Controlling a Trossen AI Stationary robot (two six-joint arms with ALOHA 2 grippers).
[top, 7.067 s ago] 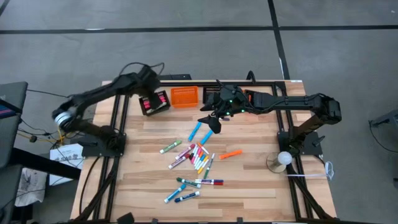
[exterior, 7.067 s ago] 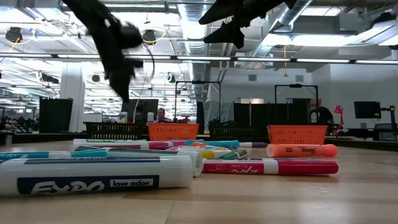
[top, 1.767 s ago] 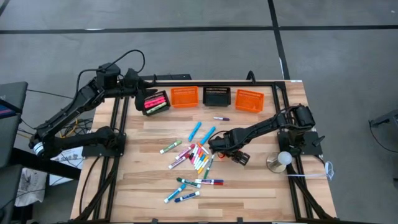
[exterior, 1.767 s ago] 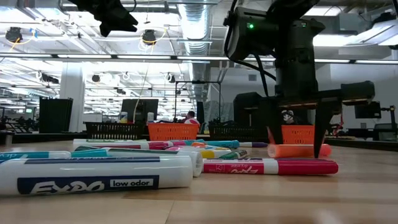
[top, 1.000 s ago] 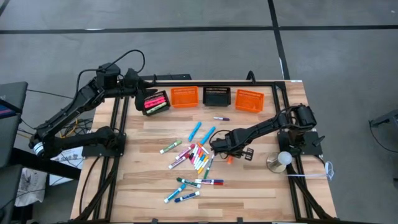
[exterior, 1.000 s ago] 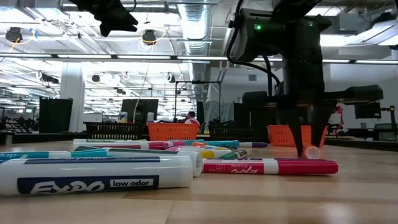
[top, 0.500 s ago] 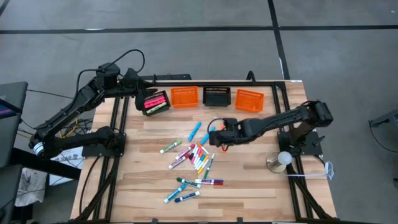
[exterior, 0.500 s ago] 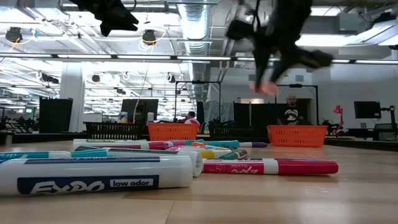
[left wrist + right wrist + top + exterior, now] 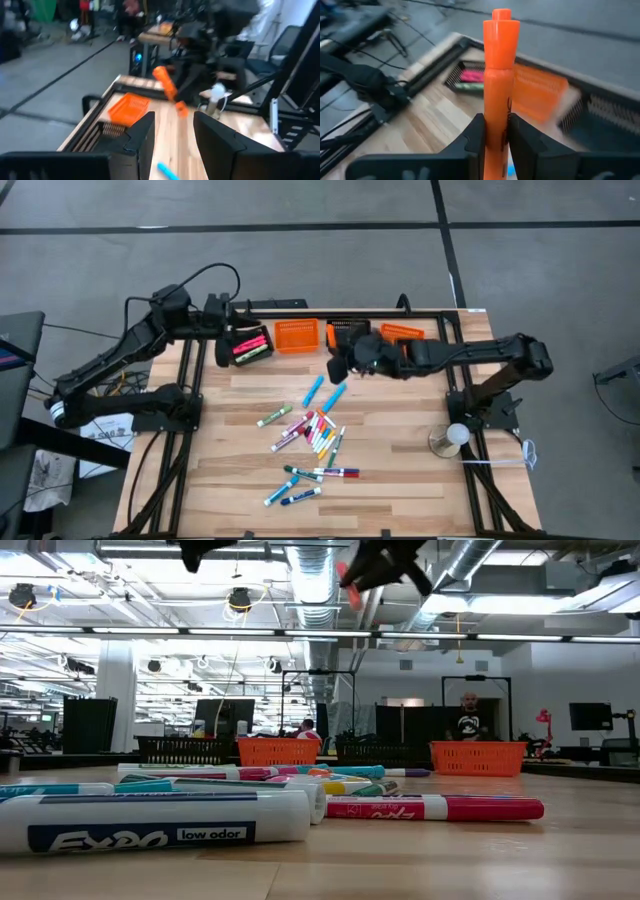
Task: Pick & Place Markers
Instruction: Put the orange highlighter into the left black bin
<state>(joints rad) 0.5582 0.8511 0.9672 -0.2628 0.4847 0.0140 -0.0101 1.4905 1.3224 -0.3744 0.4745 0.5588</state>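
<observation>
right gripper (image 9: 492, 132): clamped on orange marker (image 9: 497, 70), aloft near the baskets (image 9: 297, 335) | left gripper (image 9: 172, 135): part open, empty, by back-left basket | other markers (image 9: 318, 430): mid-table

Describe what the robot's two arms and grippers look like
Both arms are dark and jointed, each ending in a two-finger gripper: the left gripper and the right gripper. A black cable loops over the left arm. The fingers are flat black bars.
</observation>
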